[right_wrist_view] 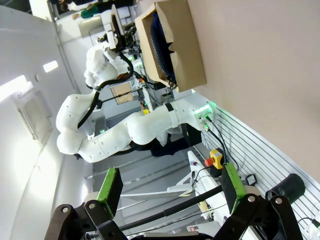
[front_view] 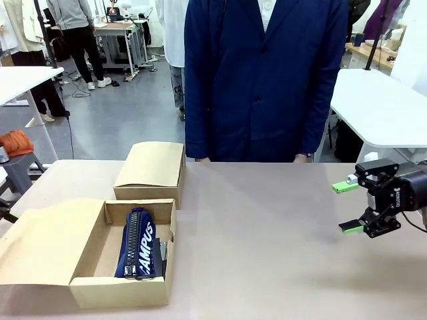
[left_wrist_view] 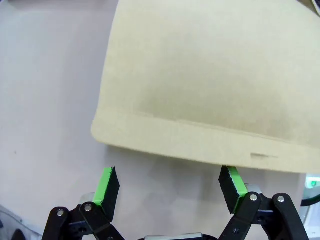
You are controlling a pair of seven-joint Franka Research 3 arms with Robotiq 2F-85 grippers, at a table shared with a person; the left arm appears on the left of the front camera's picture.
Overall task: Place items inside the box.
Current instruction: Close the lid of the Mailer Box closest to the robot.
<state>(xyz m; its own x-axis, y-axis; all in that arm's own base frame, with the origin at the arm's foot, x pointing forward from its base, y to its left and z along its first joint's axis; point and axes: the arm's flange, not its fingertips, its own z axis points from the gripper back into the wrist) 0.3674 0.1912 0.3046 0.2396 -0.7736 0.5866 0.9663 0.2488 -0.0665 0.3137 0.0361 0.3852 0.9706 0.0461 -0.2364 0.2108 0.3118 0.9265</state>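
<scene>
Navy pouch [front_view: 138, 244] sits in the box [front_view: 119, 292] — right tool [front_view: 349, 207] and left tool [left_wrist_view: 170, 189] both wide open, empty.

**Stuff that can't really be made out**

The navy pouch [front_view: 139, 243] lettering is cut down to "AMPUS" by a fold. A dark item [front_view: 163, 252] wedged beside it is mostly hidden by the box [front_view: 120, 290] wall, so it can't be identified.

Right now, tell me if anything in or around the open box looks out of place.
Nothing stands out. The navy pouch lies lengthwise inside the open box, a dark item beside it against the wall. The closed box sits square behind. No spills or damage.
</scene>
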